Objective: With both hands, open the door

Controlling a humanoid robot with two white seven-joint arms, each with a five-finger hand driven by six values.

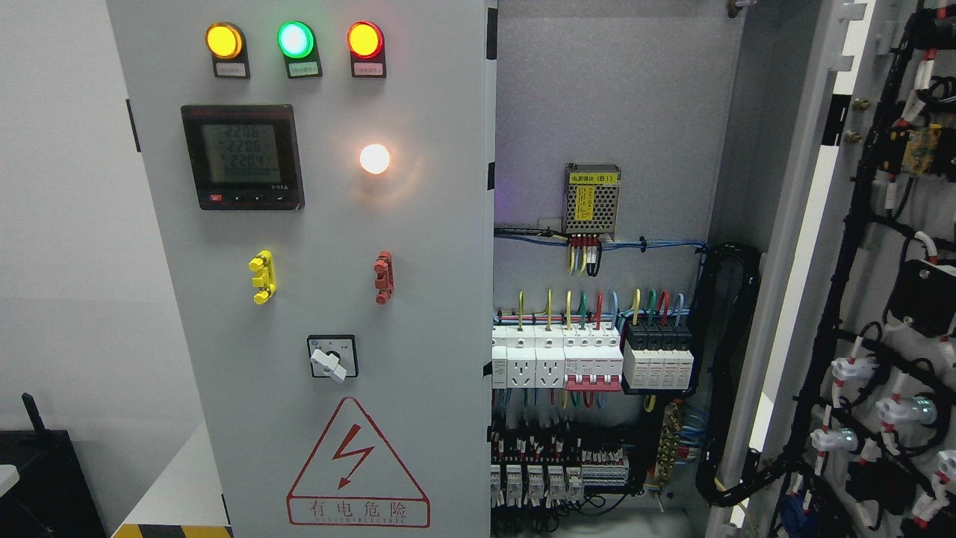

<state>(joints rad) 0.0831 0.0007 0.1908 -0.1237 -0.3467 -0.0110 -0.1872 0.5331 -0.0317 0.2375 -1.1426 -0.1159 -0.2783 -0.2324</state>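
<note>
Doors told the story: the grey metal left door (314, 299) with its four lamps and black meter (243, 157) stood closed, while the right door (866, 299) hung swung wide, baring white breakers (556, 362) inside the cabinet. Neither robot hand showed anywhere.

Both arms out of view

Two doors (314, 299); four lamps (296, 39); one meter (243, 157); one selector switch (331, 357); one warning triangle (358, 467).
</note>
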